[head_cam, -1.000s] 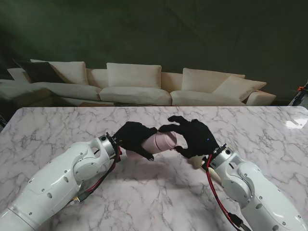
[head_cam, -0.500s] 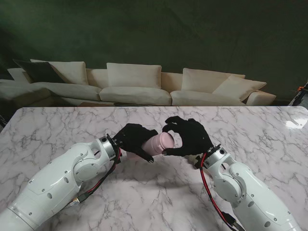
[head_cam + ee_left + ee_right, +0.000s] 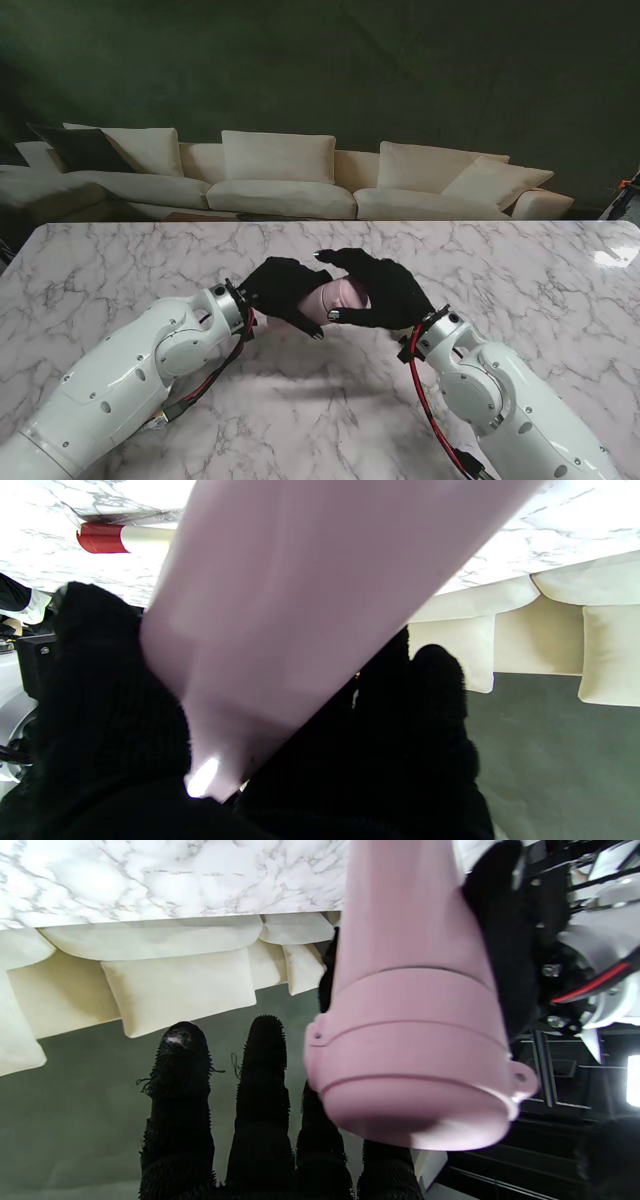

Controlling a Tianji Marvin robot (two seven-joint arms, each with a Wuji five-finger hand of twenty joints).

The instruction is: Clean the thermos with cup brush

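Metal smoothness makes the pale pink cylindrical thermos [image 3: 340,297] likely slippery and rigid, probably light if empty; the ribbed lid band looks the surest hold. It hangs above the marble table [image 3: 120,270], clamped in the black-gloved left hand [image 3: 283,289]. The black-gloved right hand [image 3: 375,288], fingers [image 3: 260,1075] apart, has moved in over the lid end since a second ago.
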